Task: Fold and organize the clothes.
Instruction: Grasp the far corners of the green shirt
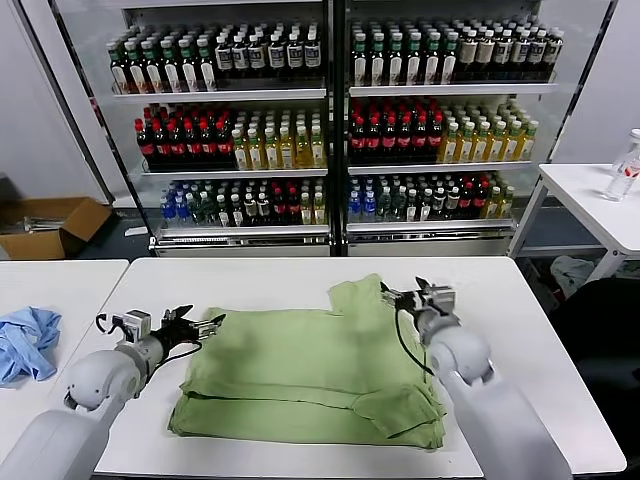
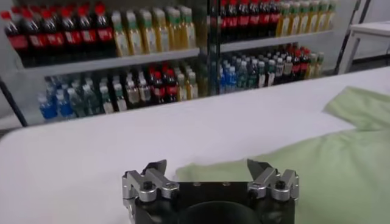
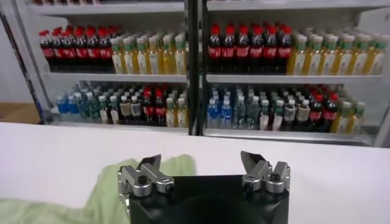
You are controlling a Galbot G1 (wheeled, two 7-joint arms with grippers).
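Observation:
A light green shirt (image 1: 310, 370) lies on the white table (image 1: 270, 280), plain side up, its lower part folded into a double layer and one sleeve (image 1: 360, 295) sticking out toward the far right. My left gripper (image 1: 205, 323) hovers open at the shirt's left edge with nothing in it. In the left wrist view, the left gripper (image 2: 207, 165) stands wide, with the green fabric (image 2: 341, 170) just ahead. My right gripper (image 1: 395, 298) stays open beside the sleeve. The right wrist view shows the right gripper (image 3: 200, 159) empty, with green cloth (image 3: 103, 195) beneath one side.
A crumpled blue cloth (image 1: 25, 340) rests on the neighbouring table at left. Glass-fronted shelves of bottles (image 1: 330, 120) stand behind the table. A cardboard box (image 1: 55, 225) sits on the floor at left, and a side table with a bottle (image 1: 625, 165) stands at right.

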